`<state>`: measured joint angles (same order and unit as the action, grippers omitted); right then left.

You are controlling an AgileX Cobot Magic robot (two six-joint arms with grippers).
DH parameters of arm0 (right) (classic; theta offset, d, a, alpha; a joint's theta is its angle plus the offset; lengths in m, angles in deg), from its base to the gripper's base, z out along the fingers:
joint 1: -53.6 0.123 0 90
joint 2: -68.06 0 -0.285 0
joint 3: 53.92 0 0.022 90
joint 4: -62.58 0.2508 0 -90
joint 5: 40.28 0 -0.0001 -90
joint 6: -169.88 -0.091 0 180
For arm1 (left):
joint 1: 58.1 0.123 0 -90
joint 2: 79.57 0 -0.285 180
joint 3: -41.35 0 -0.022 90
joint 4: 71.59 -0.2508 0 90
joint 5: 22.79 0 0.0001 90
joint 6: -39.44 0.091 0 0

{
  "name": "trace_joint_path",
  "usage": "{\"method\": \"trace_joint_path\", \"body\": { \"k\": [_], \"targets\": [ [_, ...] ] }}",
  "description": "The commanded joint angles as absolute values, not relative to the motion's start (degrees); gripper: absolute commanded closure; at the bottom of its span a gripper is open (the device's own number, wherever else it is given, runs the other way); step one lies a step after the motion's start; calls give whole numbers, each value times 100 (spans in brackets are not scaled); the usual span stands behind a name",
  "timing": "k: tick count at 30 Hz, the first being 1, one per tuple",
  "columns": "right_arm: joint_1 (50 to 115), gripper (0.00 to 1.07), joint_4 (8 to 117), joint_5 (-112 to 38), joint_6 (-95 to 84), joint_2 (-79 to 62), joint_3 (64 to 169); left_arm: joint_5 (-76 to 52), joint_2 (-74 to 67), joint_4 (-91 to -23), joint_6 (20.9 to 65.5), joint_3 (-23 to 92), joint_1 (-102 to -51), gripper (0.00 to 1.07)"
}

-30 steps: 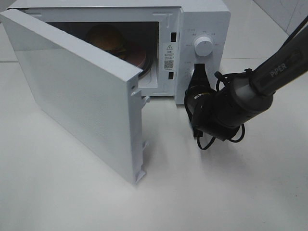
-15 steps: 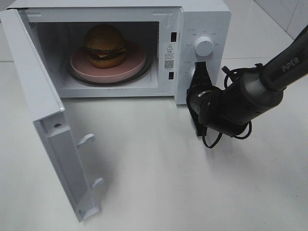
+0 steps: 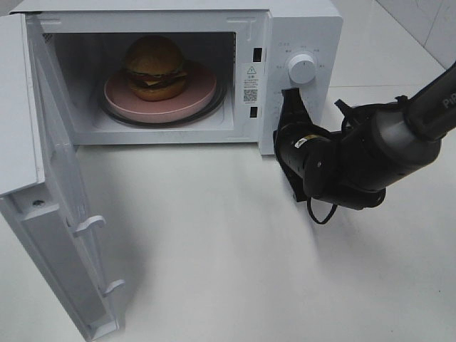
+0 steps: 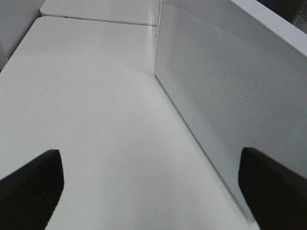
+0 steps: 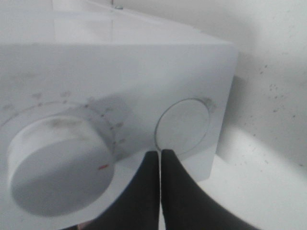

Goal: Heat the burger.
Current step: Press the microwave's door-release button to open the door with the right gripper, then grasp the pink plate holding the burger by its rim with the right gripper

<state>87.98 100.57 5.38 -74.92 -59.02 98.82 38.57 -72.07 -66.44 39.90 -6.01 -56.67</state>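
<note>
- Seeing white table [image 3: 214, 271] carrying a white microwave [image 3: 313, 28].
- Noting microwave door [image 3: 18, 121] hanging wide open on the left arm's side, latch hooks facing out.
- Spotting left gripper [image 4: 148, 153] hovering beside the door's outer face, fingers spread wide, gripping nothing.
- Spotting right gripper [image 3: 291, 98] pointing at the control panel, fingers pressed together on nothing, tips sitting at the edge of the round button [image 5: 184, 127] beside the timer dial [image 3: 301, 69]; not managing to tell contact.
- Finding pink plate [image 3: 203, 89] lying on the turntable inside the cavity.
- Finding the burger [image 3: 155, 68] sitting upright on that plate, roughly centred.
- Judging the burger as being light, soft and squashy, stacked layers likely sliding apart under a pinch; favouring taking hold at the plate rim instead, stiff but probably smooth and slippery.
- Judging no burger handling needed now: loading looking done, door closing and dial turning remaining.
</note>
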Motion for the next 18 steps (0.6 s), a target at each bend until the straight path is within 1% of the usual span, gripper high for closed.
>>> {"method": "trace_joint_path", "body": {
  "k": [1,4,9,11,16,18],
  "targets": [
    [8833,107,9885,487,-7446,-5724,9779,3863,-7310,-6609,3944,-624,-5644,16],
    [8844,107,9753,338,-7297,-5569,9624,3863,-7310,-6609,3944,-624,-5644,16],
    [8844,107,9215,-161,-7040,-5271,9355,3863,-7310,-6609,3944,-624,-5644,16],
    [8844,107,8980,-848,-6535,-5008,9281,3863,-7310,-6609,3944,-624,-5644,16],
    [8844,107,8962,-1392,-6014,-4813,9286,3863,-7310,-6609,3944,-624,-5644,16],
    [8844,106,8962,-1828,-5344,-4590,9286,3863,-7310,-6609,3944,-624,-5644,16]
  ]
}}
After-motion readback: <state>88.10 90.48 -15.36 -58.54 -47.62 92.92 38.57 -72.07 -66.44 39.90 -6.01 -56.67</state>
